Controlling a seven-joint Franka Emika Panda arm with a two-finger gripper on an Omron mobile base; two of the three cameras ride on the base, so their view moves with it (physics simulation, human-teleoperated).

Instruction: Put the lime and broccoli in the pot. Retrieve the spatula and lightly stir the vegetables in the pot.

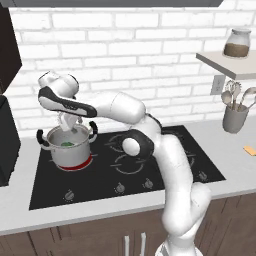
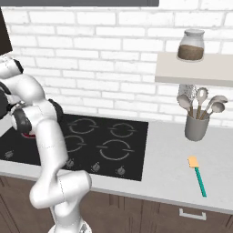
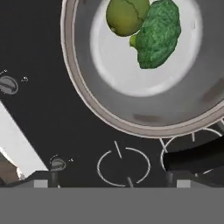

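The steel pot (image 1: 71,156) stands on the stove's leftmost burner, which glows red beneath it. Inside it, in the hand view, the yellow-green lime (image 3: 127,15) lies against the dark green broccoli (image 3: 158,35) on the pot's floor, ringed by the rim (image 3: 100,114). My gripper (image 1: 70,127) hangs just above the pot's mouth, pointing down. Its fingertips (image 3: 41,183) stand wide apart, so it is open and holds nothing (image 3: 112,183). The spatula (image 2: 198,175), orange-headed with a teal handle, lies on the counter far to the right, its tip (image 1: 249,150) at the frame edge.
The black cooktop (image 1: 150,165) has knobs along its front edge. A grey utensil cup (image 2: 196,128) with spoons stands at the back right, under a shelf (image 2: 195,70) carrying a glass jar (image 2: 191,45). A black appliance (image 1: 7,142) stands left of the stove.
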